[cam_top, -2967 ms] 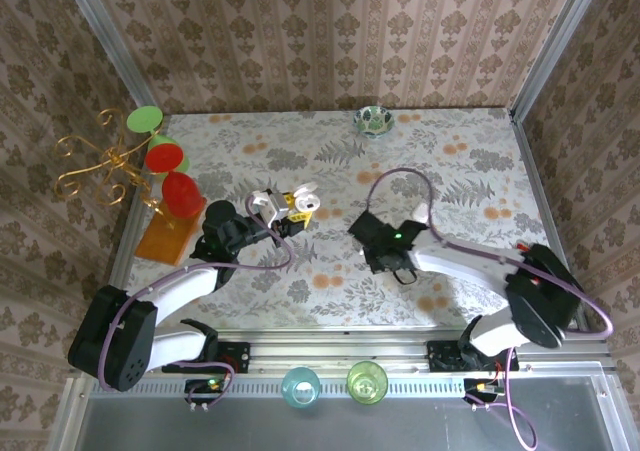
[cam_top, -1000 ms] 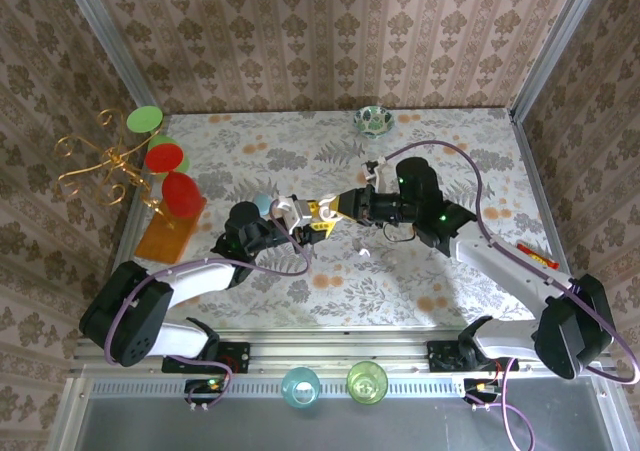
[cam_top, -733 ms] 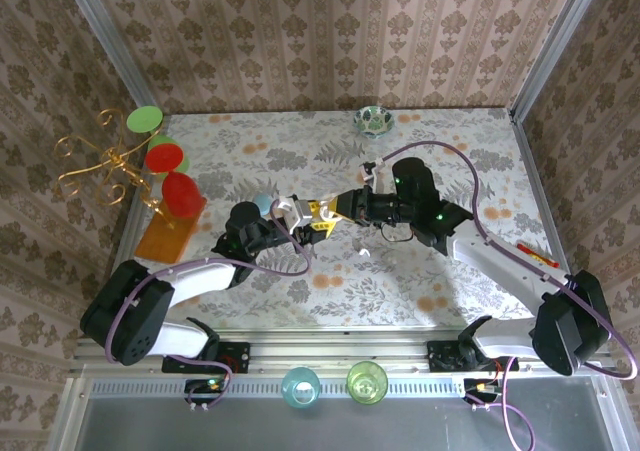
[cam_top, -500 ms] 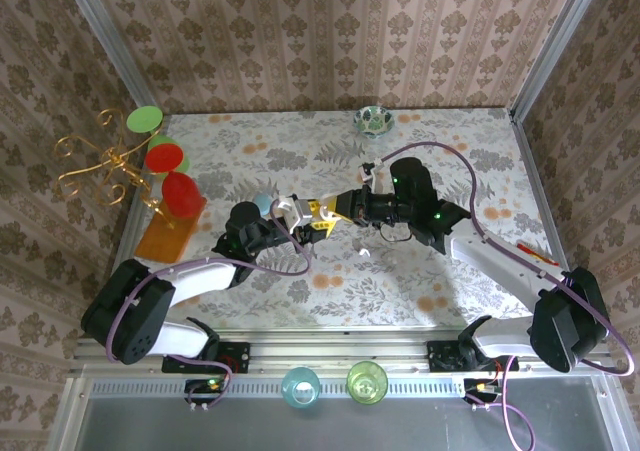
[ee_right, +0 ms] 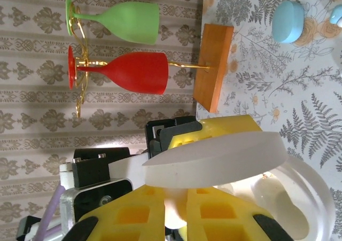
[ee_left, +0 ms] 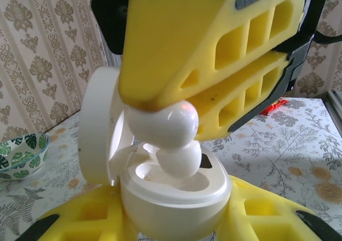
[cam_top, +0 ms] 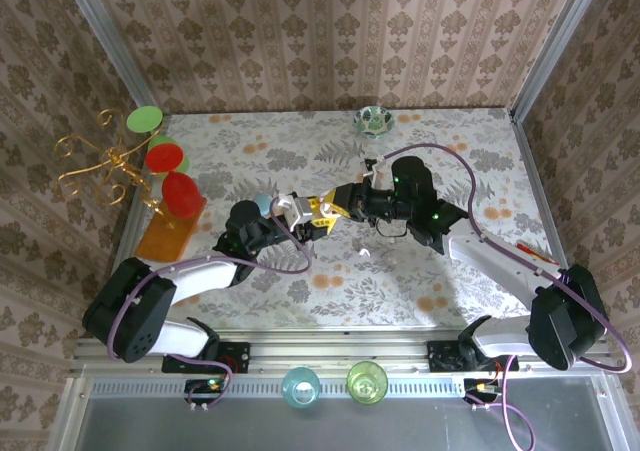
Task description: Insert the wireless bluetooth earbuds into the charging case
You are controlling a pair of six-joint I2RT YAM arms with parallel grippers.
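Swung across from the right side of the desk (cam_top: 470, 161), my right pincer (cam_top: 330, 208) now meets my left pincer (cam_top: 292, 218) in mid-air. My left is clenched around the charging case (ee_left: 176, 190), its lid (ee_left: 99, 129) tipped open. My right is clamped on a white earbud (ee_left: 163, 126) just over the case's well, its lower end seemingly dipping in. I judge this bud almost seated, not yet released. A small white piece (cam_top: 365, 254) on the desk may be the second bud, still to fetch.

Black-and-white arms (cam_top: 490, 259), looping purple cables (cam_top: 430, 147), yellow slotted fingers (ee_left: 256, 219) on left hand (cam_top: 298, 216) (cam_top: 322, 209) and right hand.
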